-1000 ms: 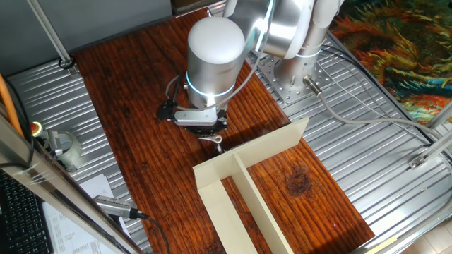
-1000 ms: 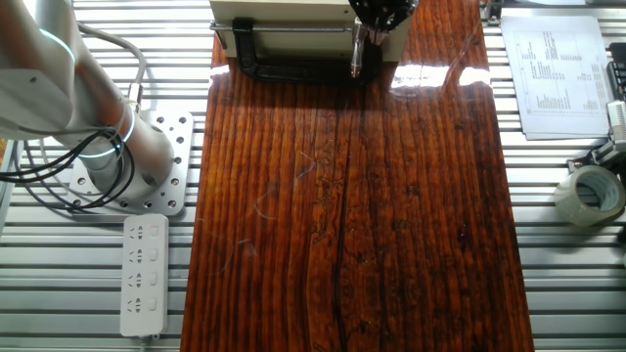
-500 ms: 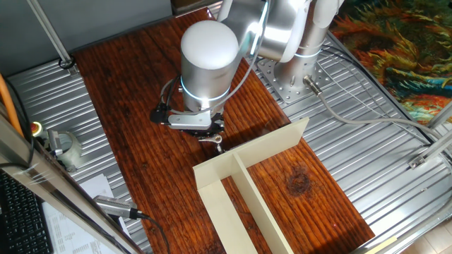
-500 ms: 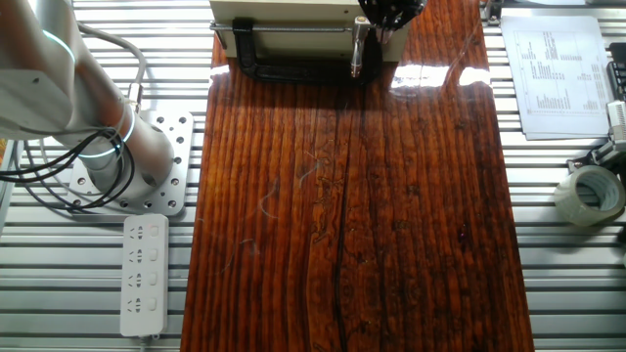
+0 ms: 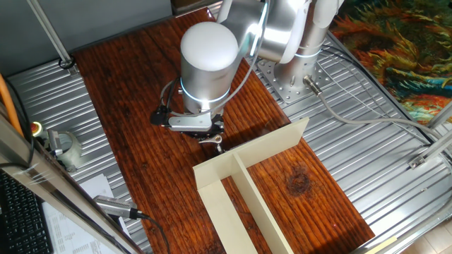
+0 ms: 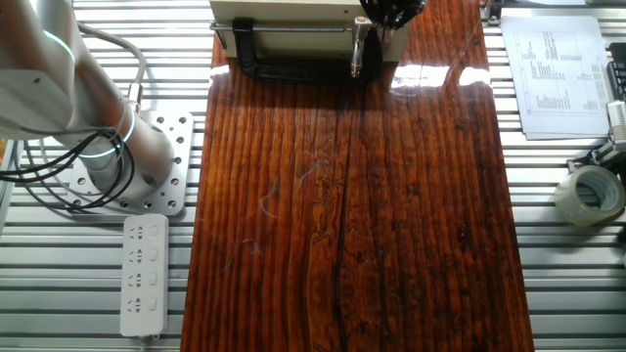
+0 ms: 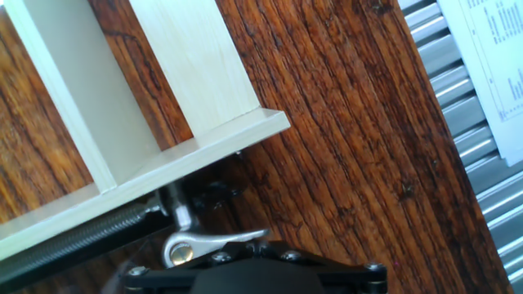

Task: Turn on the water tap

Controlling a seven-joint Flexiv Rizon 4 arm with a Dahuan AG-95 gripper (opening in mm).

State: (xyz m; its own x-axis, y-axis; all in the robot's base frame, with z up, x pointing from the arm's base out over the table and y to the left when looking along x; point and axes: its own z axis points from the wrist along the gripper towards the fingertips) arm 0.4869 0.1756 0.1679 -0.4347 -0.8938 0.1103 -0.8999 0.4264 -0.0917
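The water tap is a tiny silver stem with a thin lever (image 7: 200,242), held in a black C-clamp (image 6: 284,68) against the end of the cream divider walls (image 7: 196,65). It also shows in one fixed view (image 5: 212,140) and in the other fixed view (image 6: 358,49). My gripper (image 7: 257,246) is low over the tap, with its black body filling the bottom of the hand view. The fingertips look shut together and hold nothing, right at the free end of the lever. The picture's top edge cuts off most of the gripper (image 5: 200,131) in one fixed view.
The cream divider (image 5: 240,176) stands on the wooden board just in front of the tap. The robot base (image 6: 127,166) and a power strip (image 6: 144,274) are at the left. A tape roll (image 6: 587,196) and papers (image 6: 558,68) lie at the right.
A second ago the hand shifted a little sideways along the divider's end, by the tap. Since half a second ago nothing has visibly moved.
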